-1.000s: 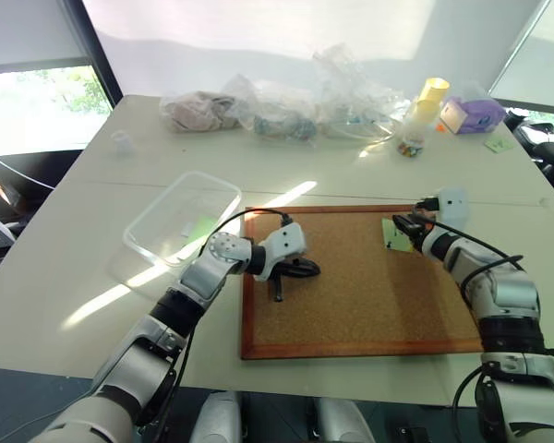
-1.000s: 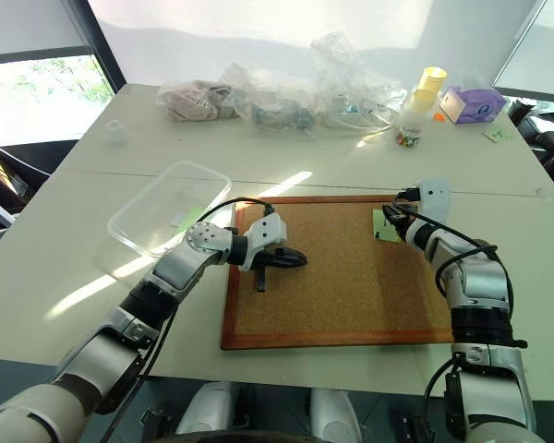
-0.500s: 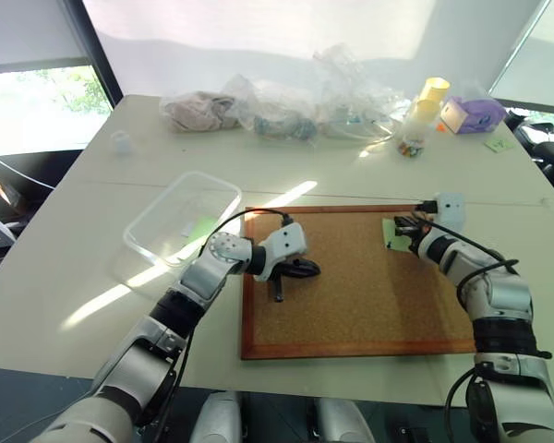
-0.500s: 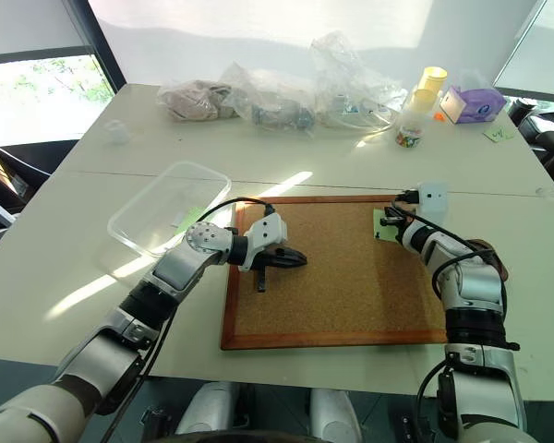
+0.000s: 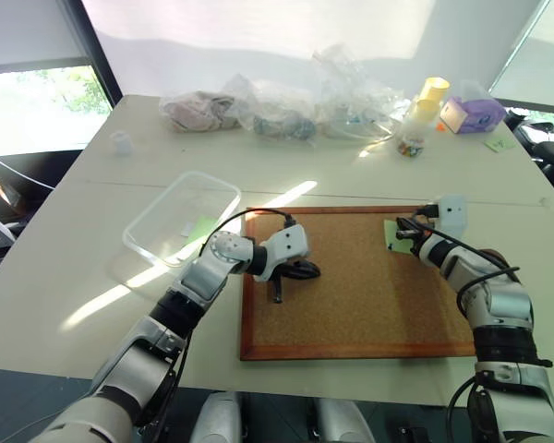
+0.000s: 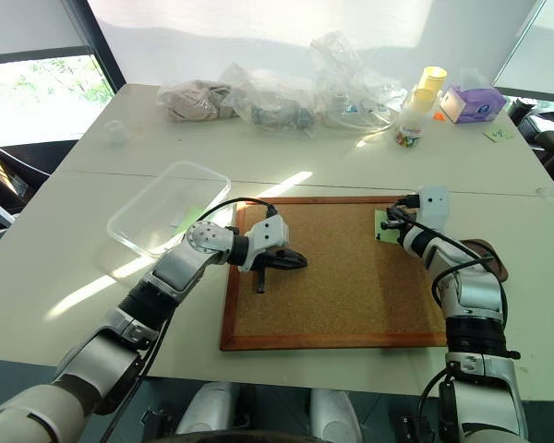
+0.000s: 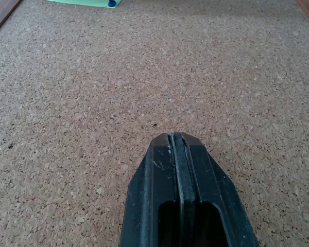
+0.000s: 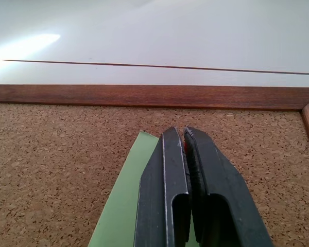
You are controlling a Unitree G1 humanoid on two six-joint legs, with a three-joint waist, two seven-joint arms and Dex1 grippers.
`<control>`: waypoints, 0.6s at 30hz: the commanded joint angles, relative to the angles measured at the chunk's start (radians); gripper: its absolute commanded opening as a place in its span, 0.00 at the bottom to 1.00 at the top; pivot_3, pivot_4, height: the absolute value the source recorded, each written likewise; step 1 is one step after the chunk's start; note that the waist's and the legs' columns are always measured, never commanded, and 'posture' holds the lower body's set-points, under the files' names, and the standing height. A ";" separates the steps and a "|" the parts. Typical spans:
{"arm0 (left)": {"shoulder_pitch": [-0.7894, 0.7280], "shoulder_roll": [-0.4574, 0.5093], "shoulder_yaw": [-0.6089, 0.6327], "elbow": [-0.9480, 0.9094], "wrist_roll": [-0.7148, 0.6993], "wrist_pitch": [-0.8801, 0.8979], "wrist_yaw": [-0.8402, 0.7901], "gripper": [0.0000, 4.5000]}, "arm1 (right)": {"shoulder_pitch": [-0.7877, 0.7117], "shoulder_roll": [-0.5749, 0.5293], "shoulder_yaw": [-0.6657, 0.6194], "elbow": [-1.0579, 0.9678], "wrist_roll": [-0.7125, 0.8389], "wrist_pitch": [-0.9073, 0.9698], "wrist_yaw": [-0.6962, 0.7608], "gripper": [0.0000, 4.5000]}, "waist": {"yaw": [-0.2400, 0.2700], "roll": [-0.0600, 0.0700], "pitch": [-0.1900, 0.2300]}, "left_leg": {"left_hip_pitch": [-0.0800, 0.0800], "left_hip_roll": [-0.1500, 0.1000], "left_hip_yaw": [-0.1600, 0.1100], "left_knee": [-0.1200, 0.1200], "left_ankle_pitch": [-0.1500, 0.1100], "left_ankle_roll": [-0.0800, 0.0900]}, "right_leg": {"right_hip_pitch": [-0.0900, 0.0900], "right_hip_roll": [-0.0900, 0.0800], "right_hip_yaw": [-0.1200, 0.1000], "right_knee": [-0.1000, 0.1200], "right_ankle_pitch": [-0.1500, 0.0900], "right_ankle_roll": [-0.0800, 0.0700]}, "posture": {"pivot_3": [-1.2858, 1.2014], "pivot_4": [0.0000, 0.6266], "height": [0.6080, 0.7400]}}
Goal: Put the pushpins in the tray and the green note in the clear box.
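Green note [image 5: 397,234]: thin, light, floppy paper, likely to crease or tear if pulled against its pin; best taken by a free edge once the pin is out.
Look: small light-green square, lying flat on the cork board [image 5: 369,305] near its far right corner.
Pushpin [image 7: 111,3]: a tiny blue head at the note's edge; small and hard, probably slippery, best pinched by the head.
Right claw [image 8: 184,135]: fingers pressed together over the note; whether anything is held between them cannot be told.
Left claw [image 7: 175,141]: closed and empty, just above bare cork near the board's left side.
Clear box [image 5: 182,219]: beside the board's far left corner.
Tray [image 6: 480,258]: on the worktop past the board's right edge.
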State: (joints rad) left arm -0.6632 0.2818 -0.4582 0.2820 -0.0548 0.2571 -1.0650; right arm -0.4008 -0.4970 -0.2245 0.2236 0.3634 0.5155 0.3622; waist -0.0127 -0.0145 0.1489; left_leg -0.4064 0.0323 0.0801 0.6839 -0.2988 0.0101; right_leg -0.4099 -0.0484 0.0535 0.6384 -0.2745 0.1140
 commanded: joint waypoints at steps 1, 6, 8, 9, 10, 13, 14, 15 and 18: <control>0.023 0.015 -0.030 0.019 0.034 0.034 -0.015 0.00 | -0.019 -0.014 -0.050 -0.038 -0.009 -0.057 -0.014 0.01 | 0.000 0.000 0.000 | 0.000 0.000 0.000 0.000 0.000 0.000 | 0.000 0.000 0.000 0.000 0.000 0.000 | 0.52 0.24 1.00; 0.029 0.018 -0.029 0.015 0.033 0.037 -0.015 0.00 | -0.022 -0.014 -0.046 -0.032 -0.021 -0.077 -0.011 0.01 | 0.000 0.001 0.000 | 0.000 0.000 0.000 0.000 0.000 0.000 | 0.000 0.000 0.000 0.000 0.000 0.000 | 0.52 0.24 1.00; 0.030 0.018 -0.029 0.016 0.033 0.036 -0.015 0.00 | -0.019 -0.011 -0.044 -0.034 -0.028 -0.094 -0.008 0.01 | 0.000 0.001 0.000 | 0.000 0.000 0.000 0.000 0.000 0.000 | 0.000 0.000 0.000 0.000 0.000 0.000 | 0.52 0.24 1.00; 0.030 0.018 -0.029 0.016 0.033 0.035 -0.015 0.00 | -0.018 -0.010 -0.045 -0.036 -0.030 -0.104 -0.008 0.01 | 0.000 0.001 0.000 | 0.000 0.000 0.000 0.000 0.000 0.000 | 0.000 0.000 0.000 0.000 0.000 0.000 | 0.52 0.24 1.00; 0.031 0.018 -0.029 0.016 0.033 0.035 -0.015 0.00 | -0.016 -0.008 -0.046 -0.039 -0.032 -0.113 -0.008 0.01 | 0.000 0.001 0.000 | 0.000 0.000 0.000 0.000 0.000 0.000 | 0.000 0.000 0.000 0.000 0.000 0.000 | 0.52 0.24 1.00; 0.032 0.019 -0.030 0.016 0.032 0.034 -0.018 0.00 | -0.014 -0.004 -0.056 -0.047 -0.030 -0.131 -0.013 0.01 | 0.000 0.001 0.000 | 0.000 0.000 0.000 0.000 0.000 0.000 | 0.000 0.000 0.000 0.000 0.000 0.000 | 0.52 0.24 1.00; 0.033 0.019 -0.030 0.016 0.032 0.034 -0.020 0.00 | -0.013 -0.002 -0.061 -0.050 -0.029 -0.139 -0.017 0.01 | 0.000 0.002 0.000 | 0.000 0.000 0.000 0.000 0.000 0.000 | 0.000 0.000 0.000 0.000 0.000 0.000 | 0.52 0.24 1.00; 0.032 0.019 -0.031 0.019 0.032 0.031 -0.021 0.00 | -0.013 -0.001 -0.064 -0.048 -0.028 -0.145 -0.020 0.01 | -0.001 0.002 0.000 | 0.000 0.000 0.000 0.000 0.000 0.000 | 0.000 0.000 0.000 0.000 0.000 0.000 | 0.52 0.24 1.00; 0.031 0.018 -0.032 0.024 0.033 0.028 -0.023 0.00 | -0.011 0.000 -0.064 -0.043 -0.027 -0.155 -0.022 0.01 | -0.001 0.002 0.000 | 0.000 0.000 0.000 0.000 0.000 0.000 | 0.000 0.000 0.000 0.000 0.000 0.000 | 0.52 0.24 1.00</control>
State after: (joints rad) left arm -0.6614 0.2837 -0.4578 0.2796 -0.0533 0.2607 -1.0678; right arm -0.3965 -0.4885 -0.2591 0.2204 0.3352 0.3863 0.3461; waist -0.0138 -0.0126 0.1491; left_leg -0.4063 0.0322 0.0802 0.6838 -0.2988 0.0101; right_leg -0.4097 -0.0481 0.0535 0.6384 -0.2745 0.1140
